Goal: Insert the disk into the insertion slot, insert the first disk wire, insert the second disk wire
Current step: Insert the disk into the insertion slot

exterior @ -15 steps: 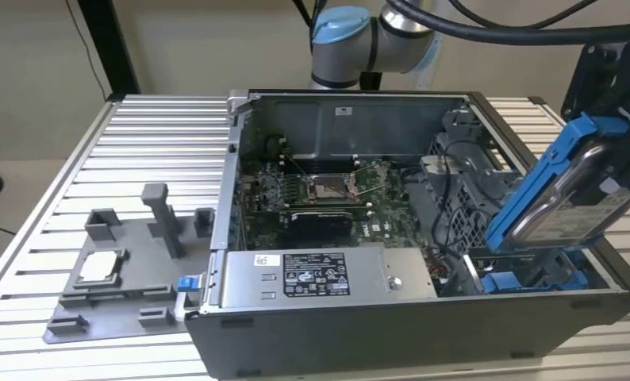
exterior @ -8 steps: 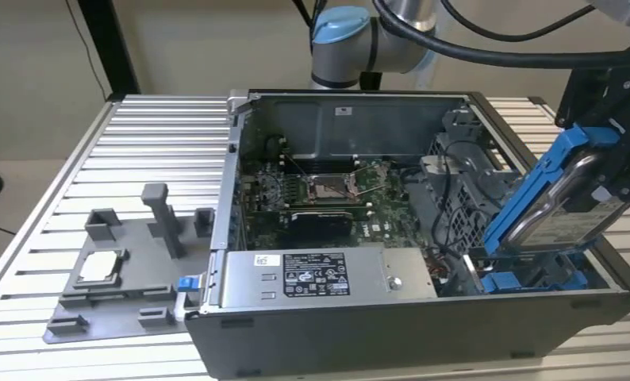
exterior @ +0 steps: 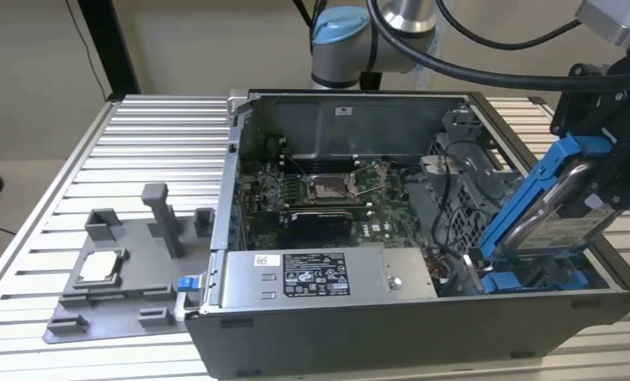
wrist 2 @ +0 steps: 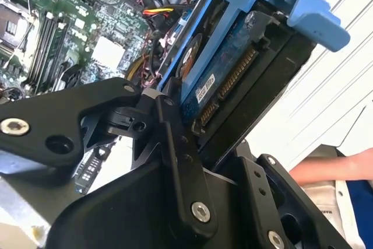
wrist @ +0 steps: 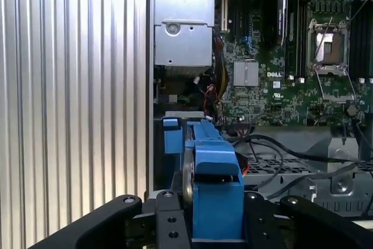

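Step one in hand: claw (wrist: 213, 217) clamped on disk (exterior: 553, 198), tilted, lower end at the slot (exterior: 553, 274). Seating it likely calls for squaring it with the slot.

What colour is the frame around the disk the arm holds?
Bright blue. The disk and its frame show best in the second wrist view.

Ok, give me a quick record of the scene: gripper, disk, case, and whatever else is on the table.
gripper: shut on the upper end of the disk
disk: in blue carrier, steeply tilted, lower end down inside the PC case
PC case: open, motherboard exposed, lying on its side on the table
grey fixture: on the table, at the exterior view's left of the case
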Robot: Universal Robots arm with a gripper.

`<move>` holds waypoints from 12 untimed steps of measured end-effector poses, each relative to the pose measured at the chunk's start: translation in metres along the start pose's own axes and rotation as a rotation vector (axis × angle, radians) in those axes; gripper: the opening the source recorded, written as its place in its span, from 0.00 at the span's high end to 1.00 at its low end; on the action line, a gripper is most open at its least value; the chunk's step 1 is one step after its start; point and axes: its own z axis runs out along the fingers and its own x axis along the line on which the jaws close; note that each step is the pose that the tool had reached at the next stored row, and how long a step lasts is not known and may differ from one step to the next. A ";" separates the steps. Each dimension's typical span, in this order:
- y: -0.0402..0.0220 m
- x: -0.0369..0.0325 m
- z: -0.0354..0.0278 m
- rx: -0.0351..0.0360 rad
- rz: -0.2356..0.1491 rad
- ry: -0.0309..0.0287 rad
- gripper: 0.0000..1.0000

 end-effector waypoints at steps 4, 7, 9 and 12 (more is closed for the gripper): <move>-0.0012 0.0005 0.0054 0.0000 0.000 -0.0042 1.00; -0.0017 0.0007 0.0082 0.0000 0.000 -0.0070 1.00; -0.0018 0.0009 0.0105 0.0000 0.000 -0.0081 1.00; -0.0020 0.0013 0.0140 0.0000 0.000 -0.0093 1.00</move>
